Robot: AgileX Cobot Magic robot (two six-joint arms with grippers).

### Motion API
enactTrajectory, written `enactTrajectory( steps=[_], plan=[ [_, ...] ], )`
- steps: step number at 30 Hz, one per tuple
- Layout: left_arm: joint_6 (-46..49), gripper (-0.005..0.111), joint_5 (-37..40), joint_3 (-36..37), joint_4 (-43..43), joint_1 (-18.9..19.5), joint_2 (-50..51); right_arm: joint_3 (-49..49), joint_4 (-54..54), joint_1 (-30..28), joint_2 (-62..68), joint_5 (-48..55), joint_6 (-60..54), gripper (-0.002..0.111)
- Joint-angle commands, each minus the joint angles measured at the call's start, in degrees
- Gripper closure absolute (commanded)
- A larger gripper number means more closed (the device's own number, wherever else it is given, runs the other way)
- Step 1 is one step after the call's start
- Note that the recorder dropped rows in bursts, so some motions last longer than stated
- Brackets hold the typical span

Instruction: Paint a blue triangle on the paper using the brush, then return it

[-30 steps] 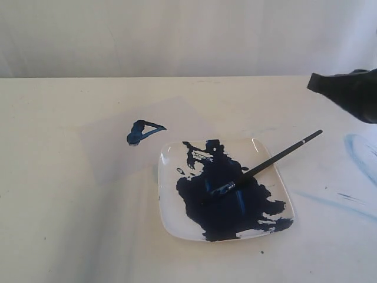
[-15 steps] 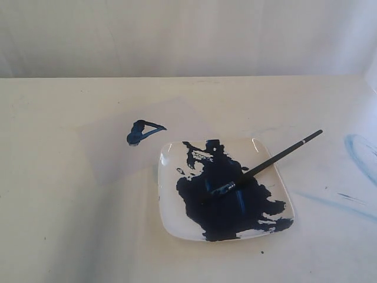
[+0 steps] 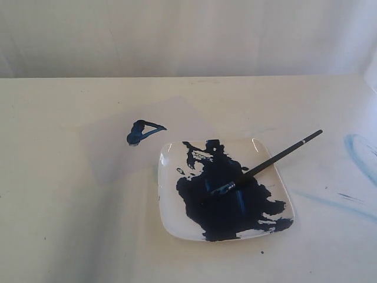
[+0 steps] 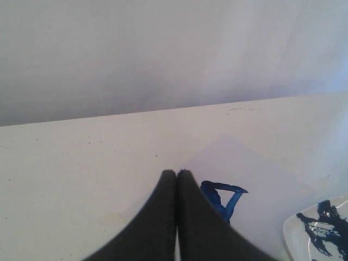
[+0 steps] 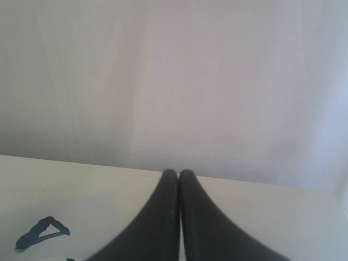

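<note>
The black-handled brush (image 3: pixel 277 158) lies across the white square plate (image 3: pixel 169 224), its tip in the dark blue paint and its handle sticking out over the plate's right rim. The small blue triangle (image 3: pixel 141 132) sits on the pale paper (image 3: pixel 118 153) to the left of the plate. It also shows in the left wrist view as the blue triangle (image 4: pixel 225 197) on the paper (image 4: pixel 255 174), and in the right wrist view as the blue triangle (image 5: pixel 41 232). My left gripper (image 4: pixel 176 173) and right gripper (image 5: pixel 179 172) are both shut and empty; neither appears in the exterior view.
Pale blue smeared streaks (image 3: pixel 359 153) mark the table at the far right. The plate's corner (image 4: pixel 321 228) shows in the left wrist view. A white backdrop (image 3: pixel 188 35) rises behind the table's far edge.
The right arm, seen at the upper right of the exterior view a second ago, has withdrawn out of that view. Brush, plate and paper have not moved.
</note>
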Motion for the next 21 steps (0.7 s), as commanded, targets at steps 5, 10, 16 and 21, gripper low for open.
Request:
enactTrajectory(
  steps=[5, 10, 16, 21],
  plan=[
    [0.02, 0.107, 0.01, 0.12, 0.29, 0.13, -0.56, 0.15, -0.01, -0.29, -0.27, 0.24, -0.77, 0.108],
    [0.03, 0.107, 0.37, 0.2, 0.29, 0.13, -1.94, 0.15, -0.01, -0.29, -0.27, 0.24, -0.77, 0.108],
    [0.03, 0.107, 0.72, 2.06, 0.29, 0.13, -12.91, 0.15, -0.01, -0.29, -0.27, 0.24, -0.77, 0.108],
    [0.03, 0.107, 0.42, 4.6, 0.29, -1.36, -24.22, 0.15, -0.01, -0.29, -0.27, 0.24, -0.77, 0.108]
  ],
)
